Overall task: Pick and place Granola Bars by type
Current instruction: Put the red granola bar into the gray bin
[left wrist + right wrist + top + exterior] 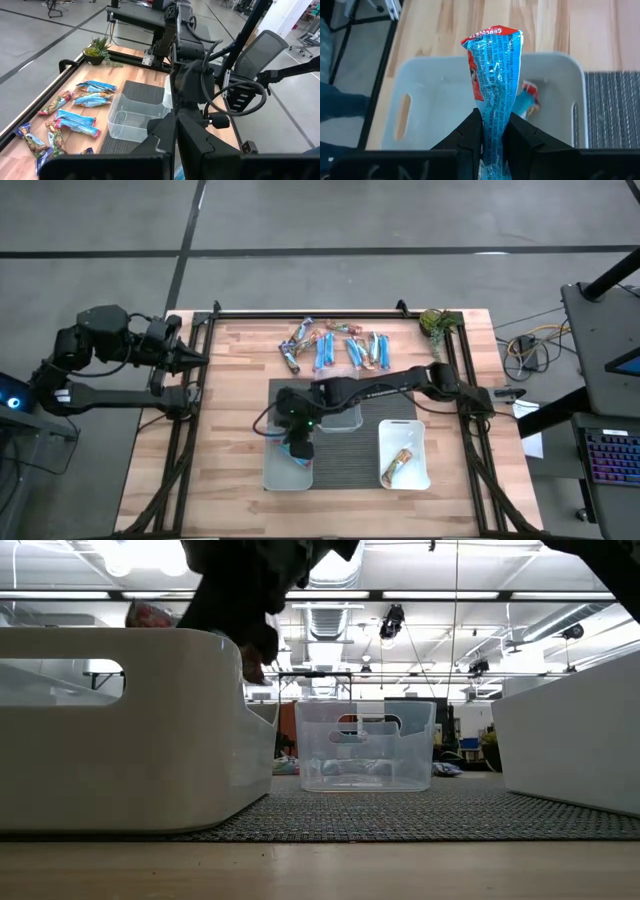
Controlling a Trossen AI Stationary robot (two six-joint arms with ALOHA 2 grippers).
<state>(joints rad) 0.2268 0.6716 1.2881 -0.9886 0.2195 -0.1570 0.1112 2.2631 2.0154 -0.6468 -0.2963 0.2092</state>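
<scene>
Landmark: a dark ribbed mat (345,442) lay on the pale wood-plank table (230,380); all positions below are referred to it.
Right gripper (492,131): its dark fingers (467,132) were pinched narrowly on a blue bar (492,75), which stood upright between them over the white tub (435,95) at the mat's left end.
Held bar: crinkled glossy blue wrapper with a red top edge and white lettering, flat and elongated.
White tub: opaque, rectangular, rounded corners, slot handle in one short wall; a second blue-and-red bar (527,100) lay on its floor.
Clear tub (365,745): transparent plastic, rectangular, handle cut-out, standing at the mat's far edge, near its middle.
Right-hand tub (403,453): white, at the mat's right end, containing one tan bar (398,464).
Loose bars (335,346): a spread of mostly blue wrappers with some darker and tan ones, on bare wood beyond the mat's far edge, apart from all tubs.
Left gripper (190,358): closed and holding nothing, parked at the table's left edge, well apart from the mat.
Clearance: bare wood lay open between the loose bars and the clear tub, and along the mat's near edge.
Plant clump (436,323): green, at the table's far right corner.
Frame (300,313): black rails bordered the table's far and side edges.
Room: grey floor, a keyboard (612,460) to the right, ceiling strip lights beyond.
</scene>
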